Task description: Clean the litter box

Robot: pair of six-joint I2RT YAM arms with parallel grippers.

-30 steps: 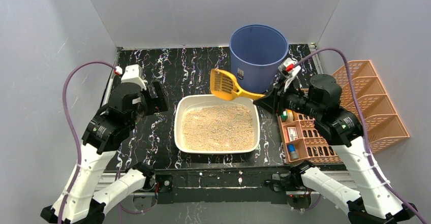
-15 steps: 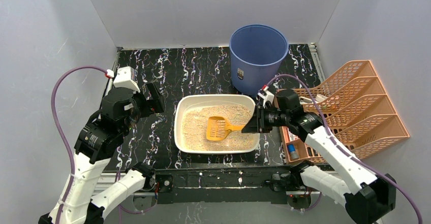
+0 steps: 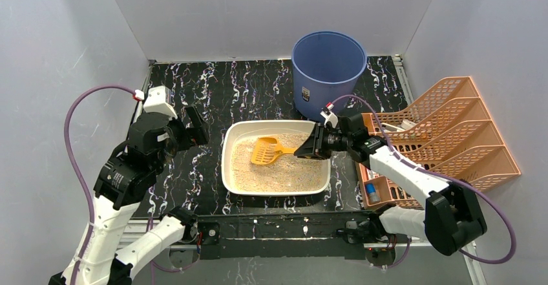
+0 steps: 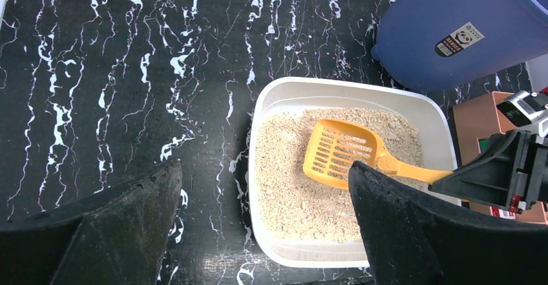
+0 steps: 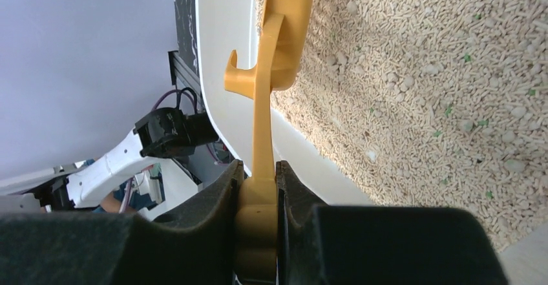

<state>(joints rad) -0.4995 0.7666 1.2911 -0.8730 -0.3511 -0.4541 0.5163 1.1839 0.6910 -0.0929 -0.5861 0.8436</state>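
Note:
The litter box (image 3: pixel 227 168) is a shallow white tray of tan litter in the middle of the black marbled table. My right gripper (image 3: pixel 309 150) reaches in over its right rim, shut on the handle of a yellow slotted scoop (image 3: pixel 263 150). The scoop's head lies low over the litter in the back half (image 4: pixel 341 152). In the right wrist view the two pads clamp the handle (image 5: pixel 263 123) at the gripper (image 5: pixel 260 175). My left gripper (image 3: pixel 196 127) hangs open and holds nothing, above the table left of the box (image 4: pixel 265 168).
A tall blue bucket (image 3: pixel 328 72) stands just behind the box's right corner. An orange lattice rack (image 3: pixel 465 130) lies at the right, with a small orange tray of bottles (image 3: pixel 375 175) beside the box. White walls close in the table.
My right gripper brought the scoop down from beside the bucket into the box, then slid it toward the back left. The left arm has shifted slightly and stays open.

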